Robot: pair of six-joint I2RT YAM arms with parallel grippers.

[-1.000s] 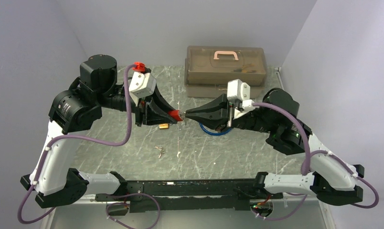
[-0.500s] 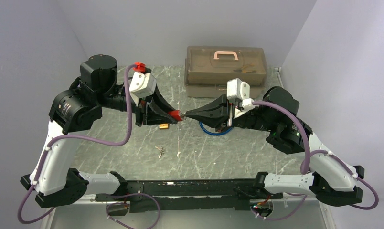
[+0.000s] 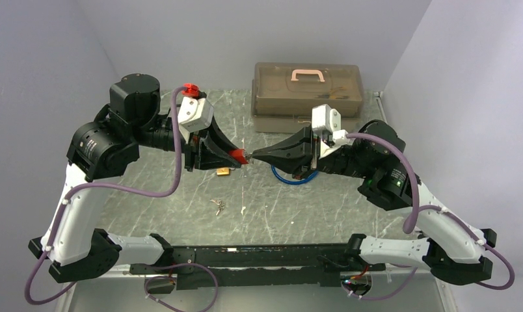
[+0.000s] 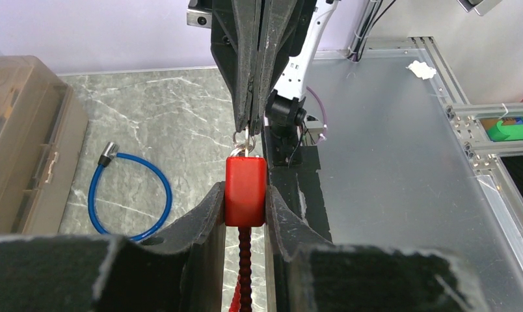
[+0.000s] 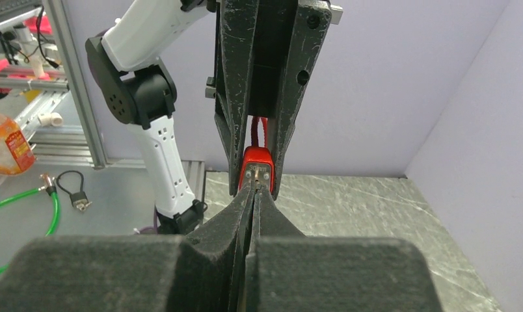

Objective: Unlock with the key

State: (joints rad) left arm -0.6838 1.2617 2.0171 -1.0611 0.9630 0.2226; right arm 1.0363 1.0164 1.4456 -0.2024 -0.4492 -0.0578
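Pressing the right gripper (image 5: 255,203) fully closed, fingertips meeting at the end face of a red padlock (image 5: 257,168). Clamping that padlock from the side between black fingers of the left gripper (image 5: 256,182), above the grey marbled bench (image 5: 376,208).

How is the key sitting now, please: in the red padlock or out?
In, apparently: only a short stub of the key shows between the shut right fingers and the red padlock; its blade is hidden.
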